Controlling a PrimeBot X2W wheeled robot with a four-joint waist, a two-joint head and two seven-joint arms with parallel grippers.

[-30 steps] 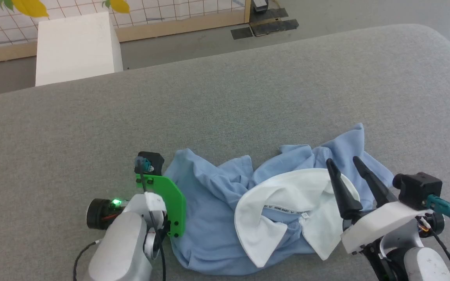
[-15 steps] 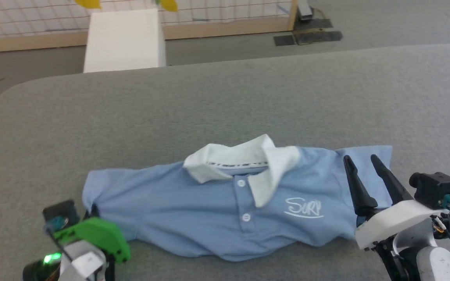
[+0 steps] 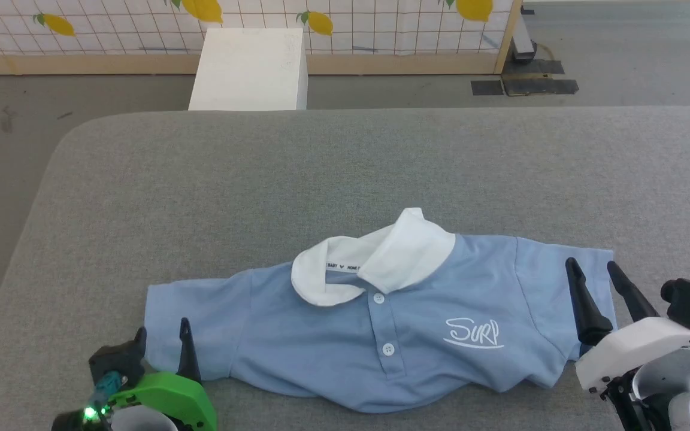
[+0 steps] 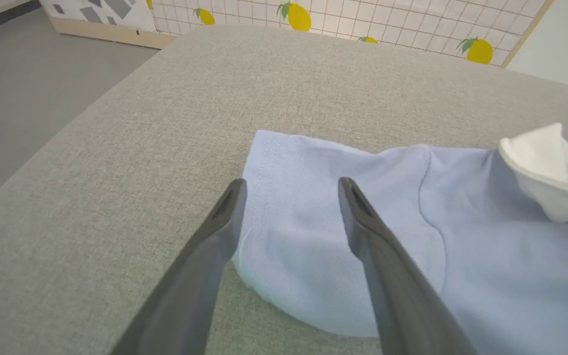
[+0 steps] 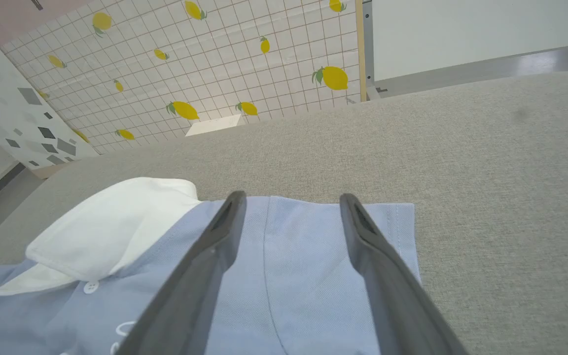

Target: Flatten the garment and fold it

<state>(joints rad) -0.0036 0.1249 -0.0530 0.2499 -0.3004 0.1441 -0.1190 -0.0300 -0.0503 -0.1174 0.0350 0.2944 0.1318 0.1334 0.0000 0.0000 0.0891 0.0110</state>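
The garment (image 3: pixel 381 323) is a light blue polo shirt with a white collar (image 3: pixel 375 260), lying spread out front-up on the grey padded table (image 3: pixel 321 173). Its sleeves reach to the left (image 4: pixel 303 197) and right (image 5: pixel 313 236). My left gripper (image 3: pixel 163 332) stands open at the lower left, its fingers straddling the left sleeve's edge without gripping it. At the lower right, my right gripper (image 3: pixel 592 268) hovers open above the right sleeve, nothing between its fingers. The shirt's lower edge lies in a wavy curve near the table's front.
A white box (image 3: pixel 249 69) stands on the floor beyond the table's far edge, before a tiled lemon-print wall (image 3: pixel 351 24). The table's rounded left corner (image 3: pixel 63 155) drops to grey floor. Bare table lies beyond the shirt.
The head camera has swung, shifting the whole picture. The garment went from a crumpled heap to spread flat. My left gripper let go of the left sleeve and now stands open.
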